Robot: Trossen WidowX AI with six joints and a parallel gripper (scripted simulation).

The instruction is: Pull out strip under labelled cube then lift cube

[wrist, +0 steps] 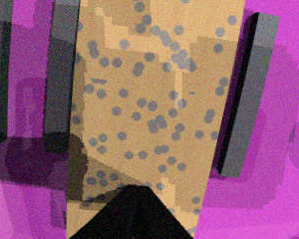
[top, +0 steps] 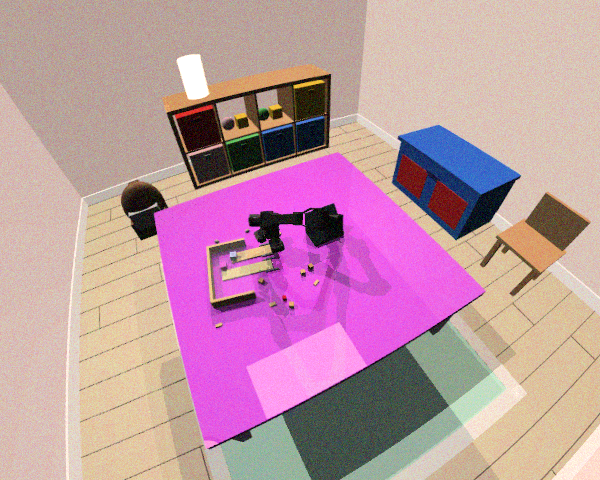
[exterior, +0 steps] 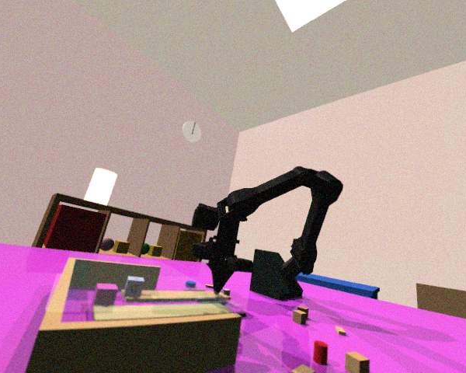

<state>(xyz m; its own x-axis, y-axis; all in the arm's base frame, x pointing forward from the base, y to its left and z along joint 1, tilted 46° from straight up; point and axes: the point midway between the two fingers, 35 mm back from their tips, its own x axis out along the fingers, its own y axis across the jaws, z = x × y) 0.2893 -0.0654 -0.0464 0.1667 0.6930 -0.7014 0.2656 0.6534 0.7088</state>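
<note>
Wrist view: claw (wrist: 132, 226) fully closed, tips together, nothing between them; tips pressed down on the near end of the dotted strip (wrist: 149, 87).
Claw contact: in the exterior view the closed claw (exterior: 221, 283) points straight down at the strip's outer end (exterior: 177, 295), at the tray's open side.
Cube: labelled cube (exterior: 133, 286) sits on the far end of that same strip, inside the tray (exterior: 60, 297); top view places it (top: 233, 255) near the tray's closed wall.
Second strip: lies parallel just beside (top: 248, 269), nearer the exterior camera, with a purple cube (exterior: 105, 294) at its inner end.
Edges: grey rails (wrist: 245, 96) flank the strip on both sides; tray walls close three sides, open toward the arm.
Room: small blocks (top: 305, 268) scattered on the table (top: 393, 268) beyond the strip ends; arm base (top: 325, 225) near the open side.
</note>
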